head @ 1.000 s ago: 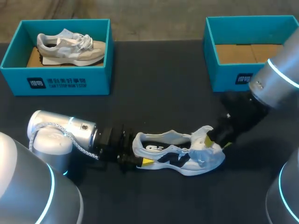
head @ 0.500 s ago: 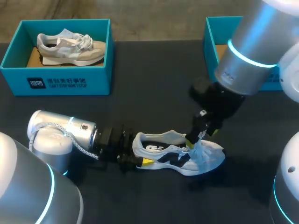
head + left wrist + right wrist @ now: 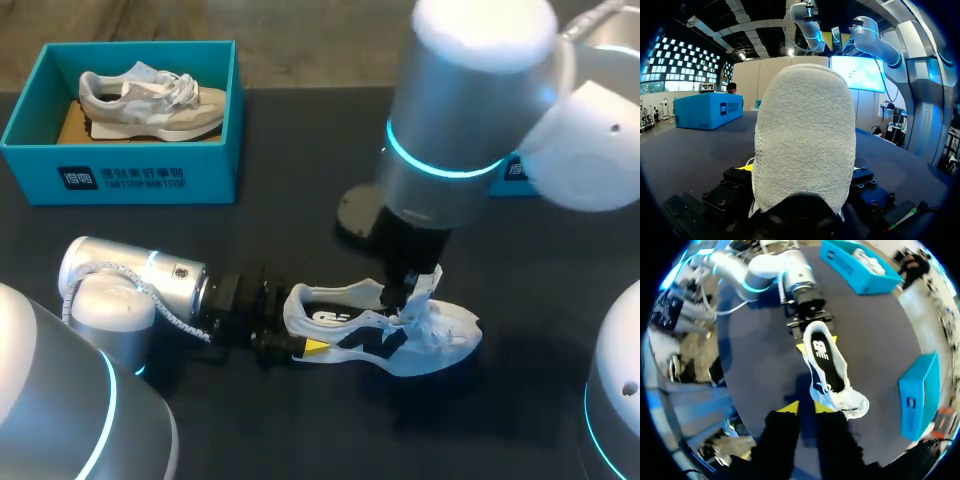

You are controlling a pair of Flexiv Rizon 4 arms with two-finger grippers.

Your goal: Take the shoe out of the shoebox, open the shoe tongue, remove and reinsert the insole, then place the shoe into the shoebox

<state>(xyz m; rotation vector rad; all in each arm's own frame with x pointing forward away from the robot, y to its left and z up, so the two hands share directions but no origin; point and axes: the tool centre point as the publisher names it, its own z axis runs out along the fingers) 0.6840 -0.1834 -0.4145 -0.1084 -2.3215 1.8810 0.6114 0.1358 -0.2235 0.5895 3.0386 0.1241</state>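
A white and navy shoe (image 3: 385, 335) stands on its sole on the dark table, toe to the right. My left gripper (image 3: 300, 337) is shut on its heel; the white heel (image 3: 802, 145) fills the left wrist view, and the yellow tips flank it in the right wrist view (image 3: 816, 342). My right arm comes down over the shoe's middle, its gripper (image 3: 405, 292) by the raised tongue (image 3: 430, 282) and laces. In the right wrist view that gripper (image 3: 806, 409) has its tips close together, nothing seen between them, beside the shoe (image 3: 832, 372), whose dark insole (image 3: 822, 357) shows.
A blue shoebox (image 3: 120, 170) at the back left holds a second, beige shoe (image 3: 150, 100). Another blue shoebox (image 3: 515, 170) at the back right is mostly hidden behind my right arm; it shows beyond the shoe's toe (image 3: 917, 390).
My right arm has swung in from the right to stand over the shoe's middle, and its fingers have drawn together. The tongue now stands more upright. The left arm has stayed still.
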